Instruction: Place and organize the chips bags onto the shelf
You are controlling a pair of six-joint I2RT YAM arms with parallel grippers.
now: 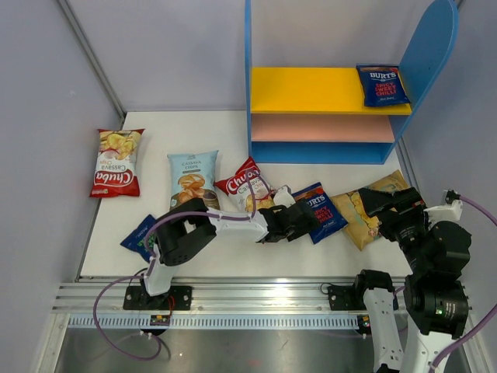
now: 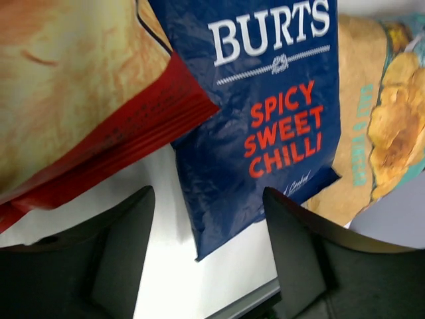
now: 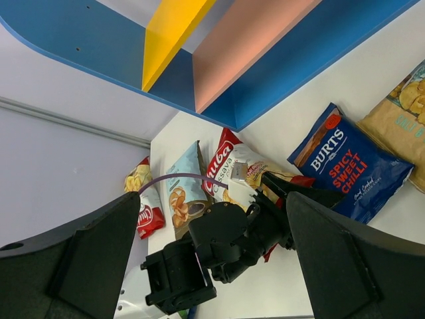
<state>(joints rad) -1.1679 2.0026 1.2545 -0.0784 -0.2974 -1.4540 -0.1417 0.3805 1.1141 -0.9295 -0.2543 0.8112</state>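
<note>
Dark blue bag (image 1: 137, 236) partly hidden

Blue-sided wooden shelf (image 1: 318, 152): far right of the white counter (image 1: 202, 132).
Dark blue glossy Burts bag (image 1: 382, 84): on the shelf's yellow upper board (image 1: 303, 89), right end.
Counter, before the shelf, left to right: red-white Chuba bag (image 1: 116, 163), light blue cassava bag (image 1: 192, 177), second Chuba bag (image 1: 245, 186), second Burts bag (image 1: 326, 211), tan-gold bag (image 1: 371, 208).
Third dark blue bag (image 1: 137, 237): near left edge.

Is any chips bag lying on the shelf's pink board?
No, the one Burts bag on the shelf lies on the yellow board, at its right end.
</note>
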